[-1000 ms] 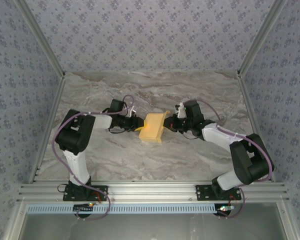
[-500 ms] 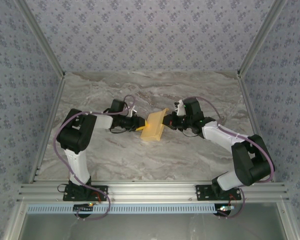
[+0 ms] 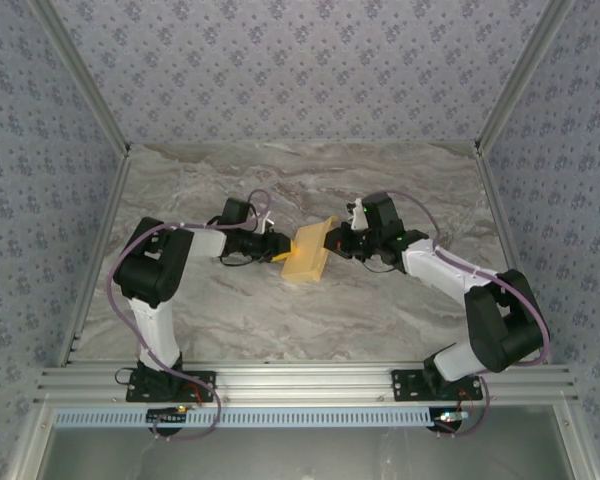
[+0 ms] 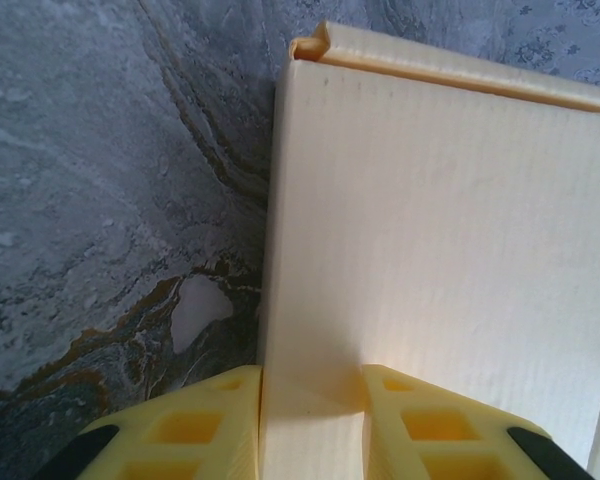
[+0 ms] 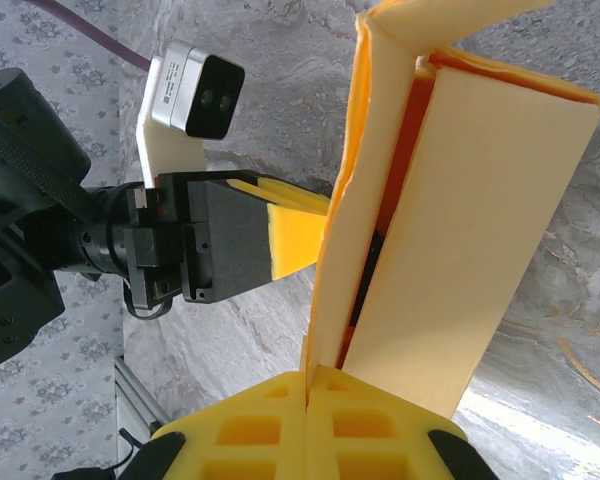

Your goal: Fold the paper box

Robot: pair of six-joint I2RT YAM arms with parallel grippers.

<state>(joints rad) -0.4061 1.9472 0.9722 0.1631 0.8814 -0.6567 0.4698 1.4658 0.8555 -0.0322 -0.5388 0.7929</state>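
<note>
Right-hand flap is up now. Over the last second the right claw (image 3: 338, 243) has moved only slightly, and the paper box (image 3: 308, 258) still has its side flap (image 5: 360, 150) standing up. The box sits in the middle of the bench (image 3: 230, 320), slung between the two arms.

Right claw is clamped tight on the thin lower edge of that flap, pads pressed together with only card between them. Left claw (image 3: 280, 252) comes in from the other side. On its wrist view the pads bracket the box's end wall and seem to touch it on both sides, so I call that a grip, though at this range I can't judge how firm.

We're in the closing stage, I reckon: body formed, side flap coming over. The next move wants the right claw to carry the flap across and down while the left steadies the body. If that hold goes slack, the light card will likely skid.
</note>
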